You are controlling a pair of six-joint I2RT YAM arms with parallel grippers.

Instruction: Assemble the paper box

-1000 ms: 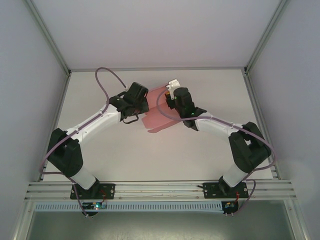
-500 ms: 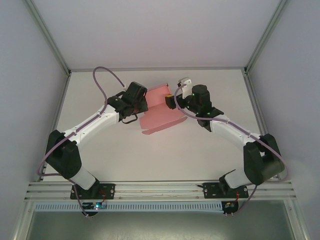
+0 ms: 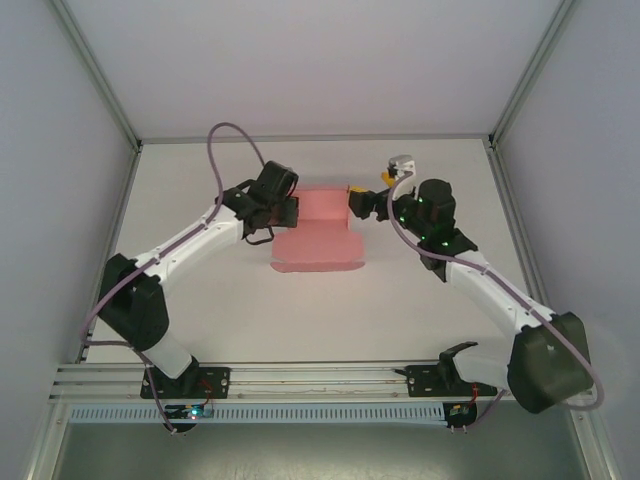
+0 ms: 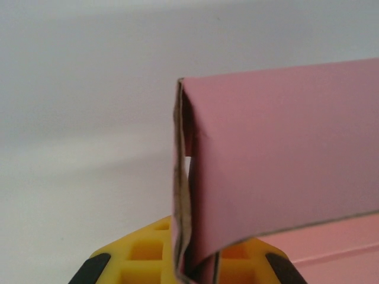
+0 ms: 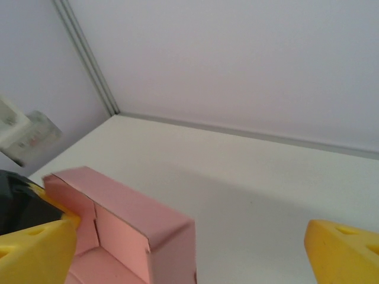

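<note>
White matte table (image 3: 300, 310), bare around the card, boxed in by pale walls (image 3: 300, 60) on three sides, metal posts in the back corners, aluminium rail (image 3: 320, 378) along bottom of frame. Paper box (image 3: 318, 235), pink and half folded, is held up off the table just above frame centre, with raised walls at its upper part and a flat flap toward the bottom. Left gripper (image 3: 284, 208) at the box's left edge, jaws pressed together pinching a folded wall. Right gripper (image 3: 361, 200) at the box's upper right corner, yellow fingers (image 5: 35, 248) spread wide, gripping nothing.
</note>
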